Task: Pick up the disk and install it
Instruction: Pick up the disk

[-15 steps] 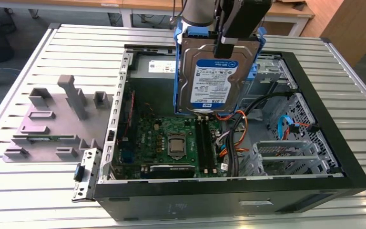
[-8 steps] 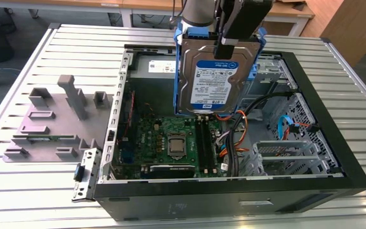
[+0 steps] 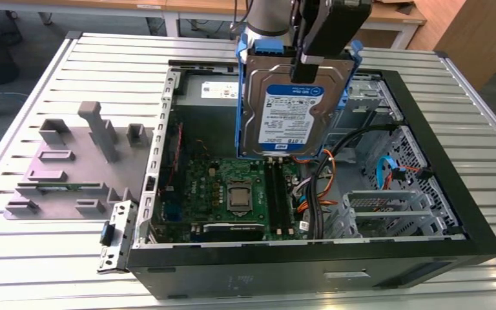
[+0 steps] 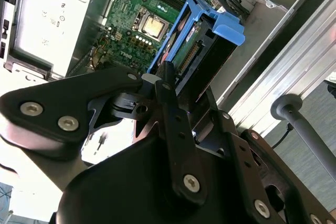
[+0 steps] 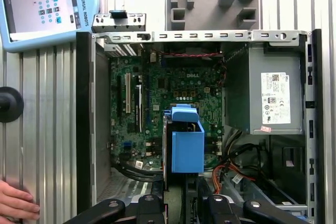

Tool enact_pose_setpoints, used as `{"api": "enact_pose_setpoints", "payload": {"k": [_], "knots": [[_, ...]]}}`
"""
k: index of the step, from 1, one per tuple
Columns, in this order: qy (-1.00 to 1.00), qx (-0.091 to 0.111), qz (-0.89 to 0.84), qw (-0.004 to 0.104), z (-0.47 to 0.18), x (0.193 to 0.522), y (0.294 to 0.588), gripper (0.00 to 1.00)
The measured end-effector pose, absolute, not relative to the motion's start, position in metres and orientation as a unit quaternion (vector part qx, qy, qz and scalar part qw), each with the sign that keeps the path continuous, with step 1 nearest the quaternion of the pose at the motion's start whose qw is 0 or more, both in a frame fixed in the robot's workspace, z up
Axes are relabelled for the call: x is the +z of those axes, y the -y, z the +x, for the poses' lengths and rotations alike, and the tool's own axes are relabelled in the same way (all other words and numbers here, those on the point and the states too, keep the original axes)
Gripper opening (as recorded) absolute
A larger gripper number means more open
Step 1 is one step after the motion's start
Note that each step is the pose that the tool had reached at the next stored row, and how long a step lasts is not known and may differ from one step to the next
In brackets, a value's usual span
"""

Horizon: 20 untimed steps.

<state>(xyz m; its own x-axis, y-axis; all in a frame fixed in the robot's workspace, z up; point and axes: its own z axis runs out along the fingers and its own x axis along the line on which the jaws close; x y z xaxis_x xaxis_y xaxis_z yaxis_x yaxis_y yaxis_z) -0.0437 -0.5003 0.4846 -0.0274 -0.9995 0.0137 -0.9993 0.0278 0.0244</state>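
While hanging upright at upper centre, the disk (image 3: 283,116) is being clamped beneath the end effector (image 3: 310,64), over the case (image 3: 317,265).

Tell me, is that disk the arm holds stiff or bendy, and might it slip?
Probably stiff: the disk hangs straight from the gripper, a flat metal slab. Likely heavy for its size. Its blue rails may flex; smooth metal could slip.

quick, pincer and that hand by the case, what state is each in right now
pincer: shut on the disk, above the open case.
person's hand: resting on the table, nothing visible in it.
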Motion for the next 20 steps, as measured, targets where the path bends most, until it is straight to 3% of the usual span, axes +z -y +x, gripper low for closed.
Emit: {"api": "enact_pose_setpoints", "payload": {"k": [20], "knots": [[0.717, -0.002, 0.697, 0.016, -0.044, 0.485, 0.511, 0.35]]}}
